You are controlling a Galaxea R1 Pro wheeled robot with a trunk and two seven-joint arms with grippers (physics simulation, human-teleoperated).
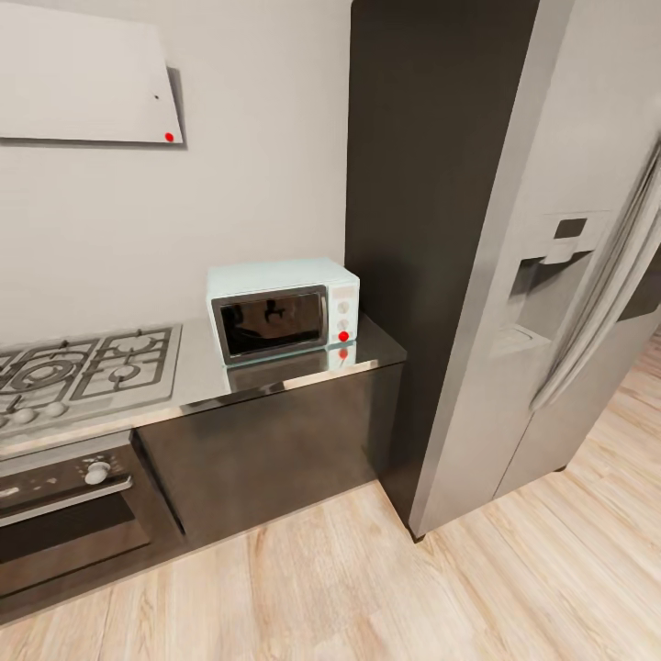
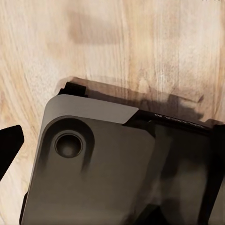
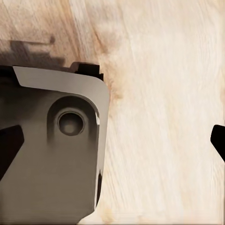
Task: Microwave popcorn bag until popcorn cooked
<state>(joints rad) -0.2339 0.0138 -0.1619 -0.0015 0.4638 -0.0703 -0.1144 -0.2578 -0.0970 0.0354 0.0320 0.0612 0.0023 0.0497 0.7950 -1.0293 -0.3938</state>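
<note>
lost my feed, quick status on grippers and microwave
Grippers: state unclear, both aimed at wood floor. Microwave on countertop, door shut. Nothing blocking it.

In the left wrist view one dark fingertip (image 2: 9, 150) of our left pincer juts in at the edge; in the right wrist view a dark fingertip (image 3: 218, 140) of our right pincer does likewise; neither spread can be judged.

- Head view is evenly and softly lit; the pale wall (image 1: 266, 138) is bright with no hard glare.
- The grey countertop (image 1: 275, 372) mirrors the microwave (image 1: 283, 308) faintly, and its dark door (image 1: 271, 323) carries small reflections.
- The refrigerator (image 1: 551, 275) at right bows toward the edge: lens distortion.
- Both wrist views show soft-edged shadows on the wooden floor (image 2: 140, 42), slightly blurred.
</note>
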